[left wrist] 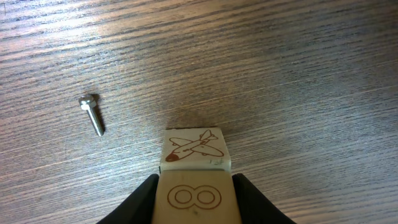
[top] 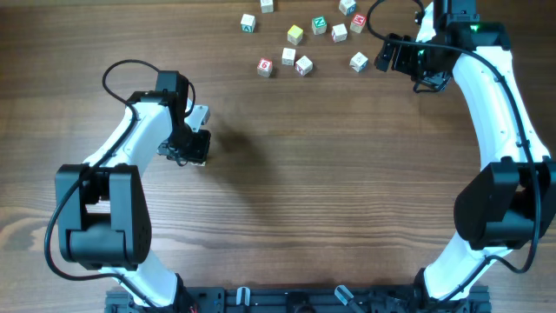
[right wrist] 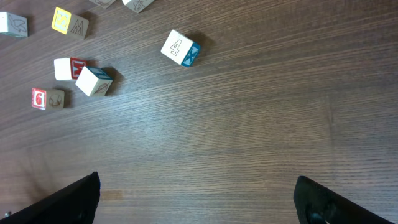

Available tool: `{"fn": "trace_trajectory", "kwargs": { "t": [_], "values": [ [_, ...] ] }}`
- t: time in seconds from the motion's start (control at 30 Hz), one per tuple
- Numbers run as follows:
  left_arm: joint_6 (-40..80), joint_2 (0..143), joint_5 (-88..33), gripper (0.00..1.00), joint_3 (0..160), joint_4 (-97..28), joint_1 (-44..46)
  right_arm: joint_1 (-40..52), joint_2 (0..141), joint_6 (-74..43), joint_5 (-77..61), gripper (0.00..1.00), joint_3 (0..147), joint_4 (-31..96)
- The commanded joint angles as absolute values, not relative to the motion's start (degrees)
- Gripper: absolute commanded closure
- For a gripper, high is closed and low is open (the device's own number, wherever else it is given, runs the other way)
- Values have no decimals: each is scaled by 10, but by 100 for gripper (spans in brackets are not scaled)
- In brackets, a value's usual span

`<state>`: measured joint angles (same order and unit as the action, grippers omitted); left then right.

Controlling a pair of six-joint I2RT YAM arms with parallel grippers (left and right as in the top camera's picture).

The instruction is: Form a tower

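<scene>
My left gripper (left wrist: 194, 182) (top: 193, 146) is at the left of the table, shut on a pale wooden cube marked 8 (left wrist: 194, 196), a black finger against each side of it. A second pale cube with a brown plane drawing (left wrist: 194, 148) touches its far edge. Whether one rests on the other I cannot tell, so no tower can be made out as such. My right gripper (right wrist: 196, 199) (top: 391, 54) hangs wide open over bare wood at the back right, holding nothing. The nearest loose cube to it shows a 4 (right wrist: 180, 48) (top: 359, 61).
Several loose letter cubes lie scattered along the table's back edge (top: 295, 35), among them a red 6 cube (right wrist: 46, 98) (top: 265, 66) and a blue-sided one (right wrist: 93, 81). A small metal screw (left wrist: 92, 115) lies on the wood left of the held cube.
</scene>
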<state>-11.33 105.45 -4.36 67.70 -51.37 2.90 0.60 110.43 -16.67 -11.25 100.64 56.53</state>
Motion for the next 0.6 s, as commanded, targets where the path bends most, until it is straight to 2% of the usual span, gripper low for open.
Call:
{"fn": "trace_trajectory", "kwargs": {
  "t": [0.0, 0.03, 0.17, 0.3, 0.4, 0.47, 0.57],
  "values": [
    [-118, 1061, -40, 66, 674, -514, 28, 9, 1113, -166, -102, 0, 1007, 562],
    [-118, 1061, -40, 66, 674, -514, 28, 9, 1113, -166, -102, 0, 1007, 562],
    [-118, 1061, -40, 49, 674, -514, 28, 9, 1113, -166, -102, 0, 1007, 562],
    [-118, 1061, -40, 43, 674, -514, 28, 9, 1113, -166, -102, 0, 1007, 562],
    [-118, 1061, -40, 27, 674, -514, 28, 9, 1113, -166, -102, 1, 1007, 562],
    [-118, 1061, -40, 0, 675, -512, 28, 9, 1113, -166, -102, 0, 1007, 562],
    [-113, 1059, -41, 0, 687, -517, 28, 9, 1113, -166, -102, 0, 1007, 562]
  ]
}}
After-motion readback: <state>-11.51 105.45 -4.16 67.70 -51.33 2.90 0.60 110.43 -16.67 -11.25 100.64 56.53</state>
